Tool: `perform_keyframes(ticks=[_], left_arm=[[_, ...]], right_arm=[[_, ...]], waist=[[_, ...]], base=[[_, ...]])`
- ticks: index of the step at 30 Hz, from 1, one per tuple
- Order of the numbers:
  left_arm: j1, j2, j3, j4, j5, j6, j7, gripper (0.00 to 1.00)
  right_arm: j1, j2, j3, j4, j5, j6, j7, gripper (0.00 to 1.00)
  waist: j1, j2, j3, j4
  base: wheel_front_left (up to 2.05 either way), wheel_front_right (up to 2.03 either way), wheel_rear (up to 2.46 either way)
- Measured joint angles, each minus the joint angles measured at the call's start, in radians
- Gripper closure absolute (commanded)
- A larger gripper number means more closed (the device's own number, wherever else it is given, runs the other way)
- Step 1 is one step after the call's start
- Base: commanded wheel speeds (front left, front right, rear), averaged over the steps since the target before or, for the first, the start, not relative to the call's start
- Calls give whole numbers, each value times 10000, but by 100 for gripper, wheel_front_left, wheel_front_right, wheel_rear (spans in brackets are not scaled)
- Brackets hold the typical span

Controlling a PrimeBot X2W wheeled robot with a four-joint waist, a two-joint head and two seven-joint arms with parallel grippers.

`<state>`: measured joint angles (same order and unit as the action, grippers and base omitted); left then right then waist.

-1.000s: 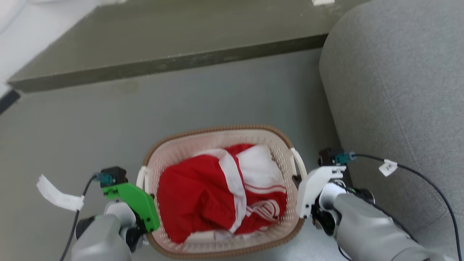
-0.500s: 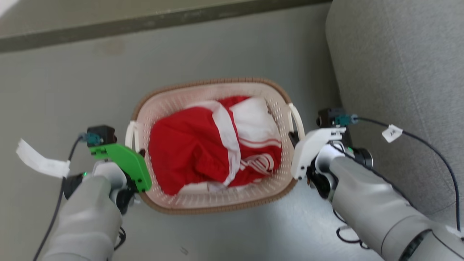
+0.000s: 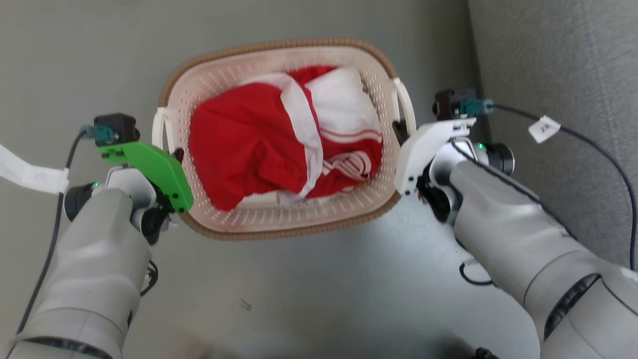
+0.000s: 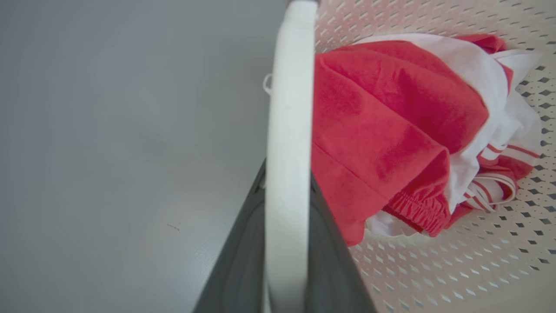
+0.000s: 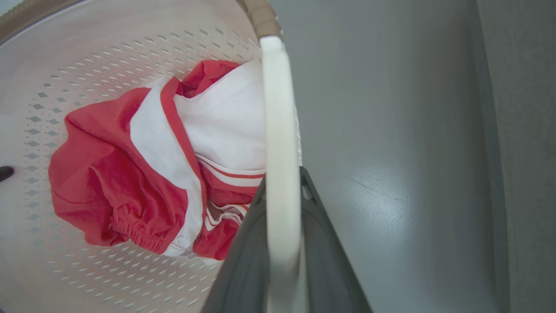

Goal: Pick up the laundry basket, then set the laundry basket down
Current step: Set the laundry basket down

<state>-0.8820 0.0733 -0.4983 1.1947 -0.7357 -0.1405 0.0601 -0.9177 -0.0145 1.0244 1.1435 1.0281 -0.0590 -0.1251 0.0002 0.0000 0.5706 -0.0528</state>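
Laundry basket (image 3: 299, 219) hangs between the two arms in the middle of the head view, one claw on each short side, so the load is shared and the rim stays level.

Nearest, the two pale forearms reach forward and spread apart to the basket's width. The left gripper (image 3: 174, 157) sits under its green plate at the near-left corner. In the left wrist view its two dark fingers close narrowly from either side on the left handle (image 4: 289, 130). The right gripper (image 3: 401, 132) mirrors this, clamped thin on the right handle (image 5: 278, 152). Both white handles stand up from the brown rim, which fits a grip taken from above for carrying.

Inside, red-and-white clothing (image 3: 259, 144) lies bunched on the perforated bottom, low enough not to spill.

Beyond and below is grey floor (image 3: 309, 299). Whether the basket's bottom touches it, I cannot tell. A grey sofa (image 3: 558, 60) stands just beside the right arm, so I judge there is little room to swing rightward.
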Motion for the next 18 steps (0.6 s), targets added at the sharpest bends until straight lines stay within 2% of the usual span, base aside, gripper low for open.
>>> perform_keyframes(ticks=[18], left_arm=[[-1064,94,12,-61,0,0,182,100]], right_arm=[[-1216,-15,-81,197,-31,-38,25,100]], waist=[[0,0,1754,69]], base=[[0,0,0]])
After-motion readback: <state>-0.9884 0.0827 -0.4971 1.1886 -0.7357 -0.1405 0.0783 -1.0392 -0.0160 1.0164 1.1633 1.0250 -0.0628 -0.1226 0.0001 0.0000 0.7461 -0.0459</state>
